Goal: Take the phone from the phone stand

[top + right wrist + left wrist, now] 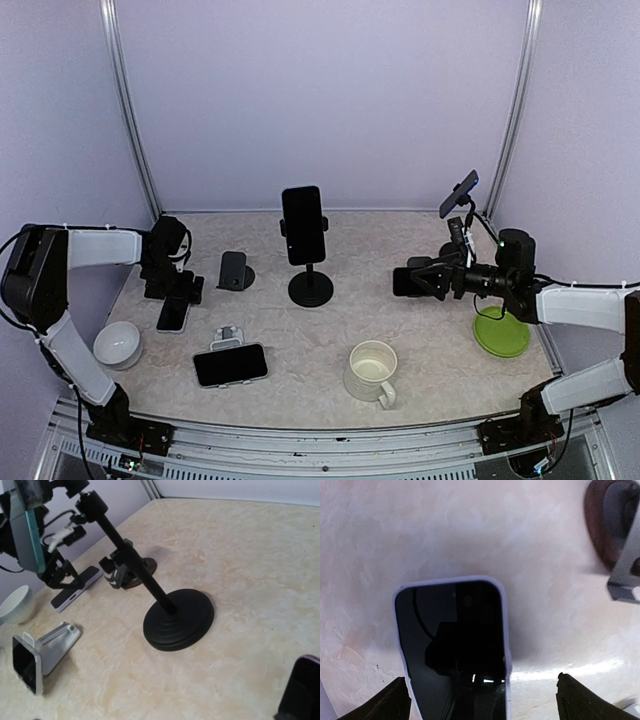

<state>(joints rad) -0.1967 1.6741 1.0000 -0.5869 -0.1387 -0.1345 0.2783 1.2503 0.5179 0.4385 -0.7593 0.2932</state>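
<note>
A black phone [303, 224] stands upright in the clamp of the black round-based stand [310, 289] at the table's middle. The right wrist view shows that phone [25, 527] at top left, and the stand's base [178, 619]. My left gripper [172, 290] is open at the far left, low over a pale-cased phone [452, 645] lying flat; its fingertips [395, 700] flank the phone without touching it. My right gripper [408, 282] is open and empty, right of the stand and pointing at it; both fingers show.
A small dark stand on a brown base [235, 270] sits left of the main stand. A phone on a white stand [230, 362] lies near the front. There are also a white bowl [117, 343], a cream mug [372, 370], a green plate [501, 332] and a clamped phone [458, 193] at back right.
</note>
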